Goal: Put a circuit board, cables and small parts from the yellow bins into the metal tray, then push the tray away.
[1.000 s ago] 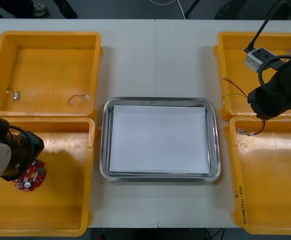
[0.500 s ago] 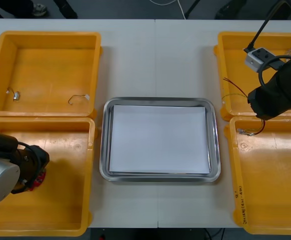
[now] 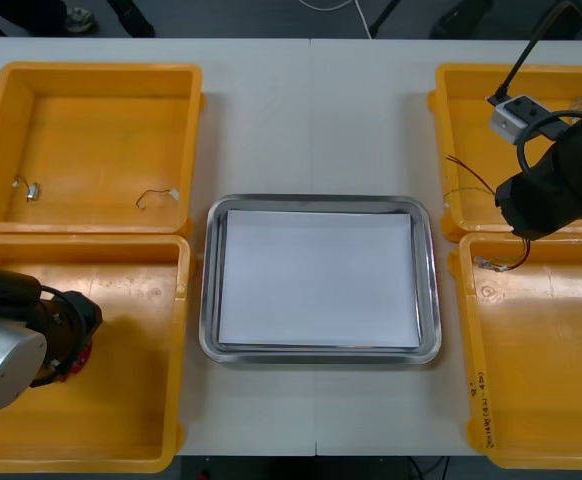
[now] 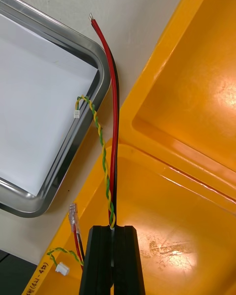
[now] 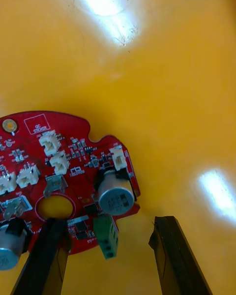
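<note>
Cables (image 4: 116,118) hang clamped in the right pincer (image 4: 112,232), 3 o'clock of the metal tray (image 3: 321,356), ready to carry; left pincer (image 5: 109,225) gapes wide over the circuit board (image 5: 64,172) in the 8 o'clock yellow bin (image 3: 121,400), probably for an edge grab.

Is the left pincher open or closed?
Open: the left gripper's black fingers stand apart at the round red circuit board in a yellow bin. The right gripper pinches red and yellow cables.

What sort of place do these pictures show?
Probably an electronics assembly bench: yellow bins flank a metal tray; the left gripper, open, is at a red circuit board in one bin; the right gripper holds cables above another.
</note>
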Motion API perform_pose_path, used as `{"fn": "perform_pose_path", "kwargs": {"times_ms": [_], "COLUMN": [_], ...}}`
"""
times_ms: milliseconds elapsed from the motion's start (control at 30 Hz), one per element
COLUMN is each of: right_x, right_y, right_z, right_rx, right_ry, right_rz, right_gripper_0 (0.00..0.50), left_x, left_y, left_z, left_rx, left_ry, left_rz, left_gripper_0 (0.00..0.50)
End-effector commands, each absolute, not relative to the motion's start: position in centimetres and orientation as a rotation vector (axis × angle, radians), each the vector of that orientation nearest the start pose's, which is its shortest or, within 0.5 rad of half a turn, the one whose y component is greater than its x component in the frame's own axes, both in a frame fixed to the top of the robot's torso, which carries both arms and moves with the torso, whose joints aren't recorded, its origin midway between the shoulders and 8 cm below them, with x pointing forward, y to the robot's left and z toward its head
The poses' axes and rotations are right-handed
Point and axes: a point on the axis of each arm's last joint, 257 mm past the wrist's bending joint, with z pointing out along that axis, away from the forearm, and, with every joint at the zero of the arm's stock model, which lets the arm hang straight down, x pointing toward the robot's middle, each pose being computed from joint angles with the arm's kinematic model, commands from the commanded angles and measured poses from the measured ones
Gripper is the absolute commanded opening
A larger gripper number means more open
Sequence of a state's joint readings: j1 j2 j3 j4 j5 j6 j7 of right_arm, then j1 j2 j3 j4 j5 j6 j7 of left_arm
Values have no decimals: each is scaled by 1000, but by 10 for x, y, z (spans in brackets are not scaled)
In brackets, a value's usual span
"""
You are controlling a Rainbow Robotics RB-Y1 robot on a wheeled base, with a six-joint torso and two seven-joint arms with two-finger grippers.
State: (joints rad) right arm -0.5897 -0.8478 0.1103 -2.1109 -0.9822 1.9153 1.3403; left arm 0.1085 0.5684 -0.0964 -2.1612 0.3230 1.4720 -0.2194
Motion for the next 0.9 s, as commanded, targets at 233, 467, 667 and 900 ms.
{"fn": "perform_pose_path", "kwargs": {"times_ms": [233,467,667,900], "right_x": [423,423,423,423], "right_y": [-251,-250,-249,-249], "right_z": [-106,-106,-107,-107], "right_rx": [-652,-653,-653,-647], "right_ry": [2583,2583,2583,2585], "right_rz": [-82,-80,-78,-77], "right_gripper_0": [0,0,0,0], "left_x": [358,357,357,357], "left_y": [311,307,306,306], "left_z": [-332,-333,-333,-334], "left_rx": [-1347,-1343,-1333,-1318], "left_ry": [2295,2303,2306,2313], "left_rz": [-236,-239,-236,-232], "left_gripper_0": [500,500,321,0]}}
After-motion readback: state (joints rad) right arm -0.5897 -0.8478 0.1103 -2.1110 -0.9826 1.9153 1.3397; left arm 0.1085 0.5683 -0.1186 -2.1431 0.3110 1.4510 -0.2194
